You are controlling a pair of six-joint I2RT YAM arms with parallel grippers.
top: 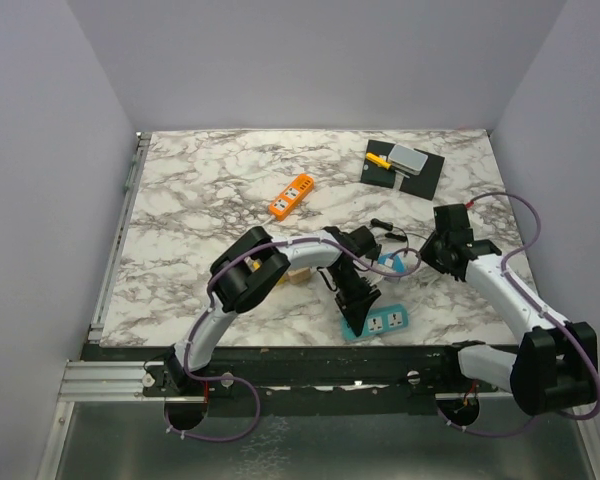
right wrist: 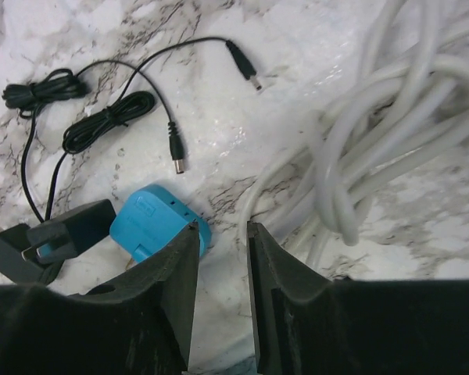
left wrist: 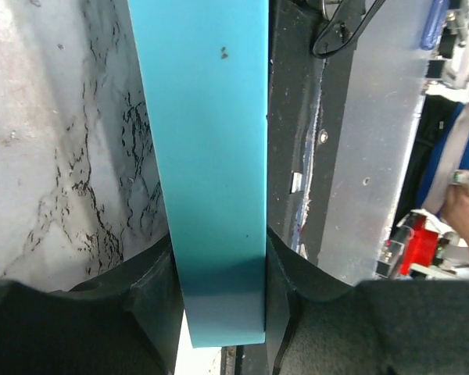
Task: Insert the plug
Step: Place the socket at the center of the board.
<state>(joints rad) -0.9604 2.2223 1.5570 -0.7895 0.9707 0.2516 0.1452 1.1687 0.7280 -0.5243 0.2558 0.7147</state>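
Nearest, lower middle of the overhead frame: grips the teal socket strip point(top: 385, 322) with the left claw point(top: 358, 300), fingers point(left wrist: 285, 281) pressed on both long sides, probably to pin it to the bench point(top: 200, 200) so a pushed plug cannot shove it away. Farther, right of centre: holds the right claw point(top: 432, 252) low with jaws narrowly apart and nothing between them. Finds the blue plug point(right wrist: 152, 223) lying flat at lower left of the wrist frame, just outside that claw's left finger, not in the gap; calls for a leftward shift before any grasp. Shows a black adapter point(right wrist: 51, 238) beside it and coiled white cable point(right wrist: 375, 141) at right. Farther still: an orange socket strip point(top: 292, 195).
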